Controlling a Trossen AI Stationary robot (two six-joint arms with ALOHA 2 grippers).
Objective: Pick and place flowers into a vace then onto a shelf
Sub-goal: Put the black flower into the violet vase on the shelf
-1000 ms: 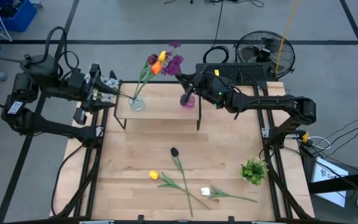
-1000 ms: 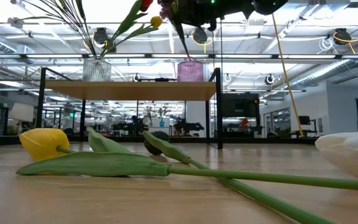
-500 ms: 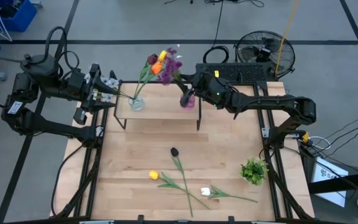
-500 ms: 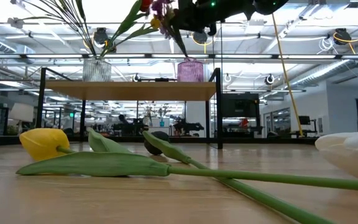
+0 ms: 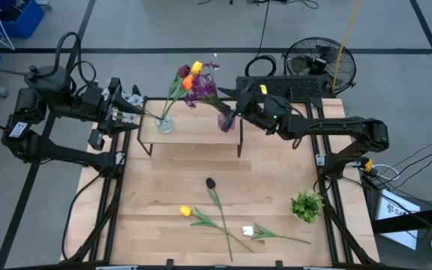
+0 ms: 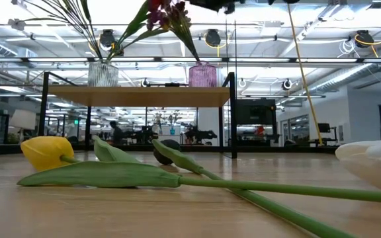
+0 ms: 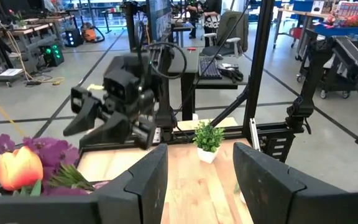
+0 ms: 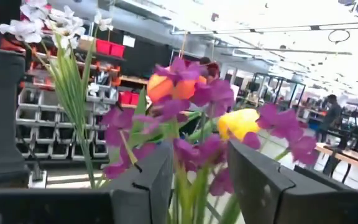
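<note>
Right gripper (image 5: pixel 238 109) beside pink vase (image 5: pixel 226 121) on shelf (image 5: pixel 193 133), fingers parted, purple flower (image 5: pixel 205 84) standing in vase. Advised straight retreat, clear of stem. Left gripper (image 5: pixel 130 107) parked open at shelf's left end.

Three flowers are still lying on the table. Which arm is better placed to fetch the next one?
Probably the right. Its gripper hangs open beside the pink vase, while the left gripper waits beyond the shelf's left end, farther from the dark tulip.
</note>
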